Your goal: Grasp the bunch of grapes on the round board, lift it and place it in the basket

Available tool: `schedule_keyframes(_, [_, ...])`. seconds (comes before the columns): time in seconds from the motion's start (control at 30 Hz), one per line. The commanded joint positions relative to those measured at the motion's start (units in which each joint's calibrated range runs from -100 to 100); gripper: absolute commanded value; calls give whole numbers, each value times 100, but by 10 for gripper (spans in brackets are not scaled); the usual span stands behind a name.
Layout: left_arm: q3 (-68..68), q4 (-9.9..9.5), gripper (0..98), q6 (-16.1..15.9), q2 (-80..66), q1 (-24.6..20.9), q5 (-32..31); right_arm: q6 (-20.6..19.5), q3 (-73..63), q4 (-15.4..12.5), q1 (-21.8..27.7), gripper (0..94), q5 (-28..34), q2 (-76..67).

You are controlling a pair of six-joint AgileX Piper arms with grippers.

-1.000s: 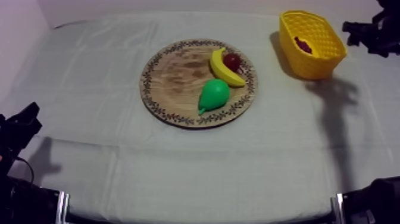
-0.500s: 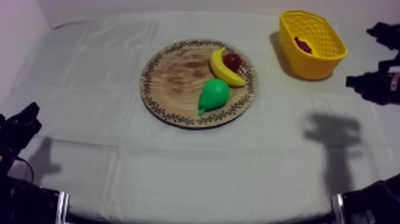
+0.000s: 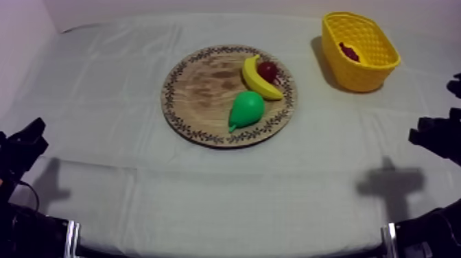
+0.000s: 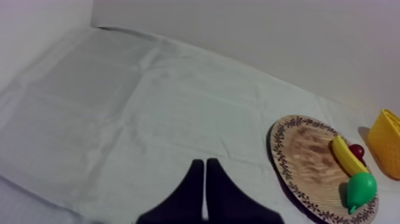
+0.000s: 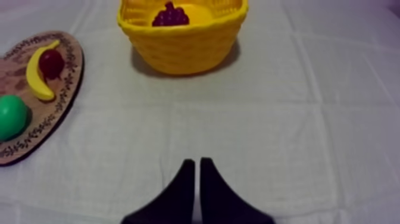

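The bunch of grapes (image 3: 350, 52) is lying inside the yellow basket (image 3: 357, 74), which is standing at the upper right of the frame in the top view, well apart from the round wooden board (image 3: 199, 89) sitting at the centre of the grey-white cloth (image 3: 103, 82). On the board's right half a banana (image 3: 255, 77) is lying with a small red fruit (image 3: 267, 70) tucked just beside its inner curve, while a green pear (image 3: 245, 108) is resting nearer the camera, close to the banana's lower end. The right gripper (image 5: 197, 159) is hanging over bare cloth with its two black fingers pressed together into a narrow wedge, gripping nothing, and is pointing toward the basket; from above it is showing as a dark shape at the right edge of the frame, throwing a shadow (image 3: 391, 185) onto the cloth below it. The left gripper (image 4: 205, 161) is likewise closed on nothing, its fingers lying together over open cloth, well apart from the board, at the frame's lower left edge in the top view.
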Motion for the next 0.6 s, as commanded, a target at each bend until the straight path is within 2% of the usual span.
schedule_keyframes(0.0, [3, 2, 1, -4, 0, -2, 0, 132, 112, -105, -10, 5, 36, -904])
schedule_keyframes(0.27, [3, 2, 1, -2, 0, -2, 0, 546, 480, -451, -30, 3, 312, -2062])
schedule_keyframes(0.57, [3, 2, 1, -2, 0, -2, 0, 666, 754, -646, 14, 4, 624, -2404])
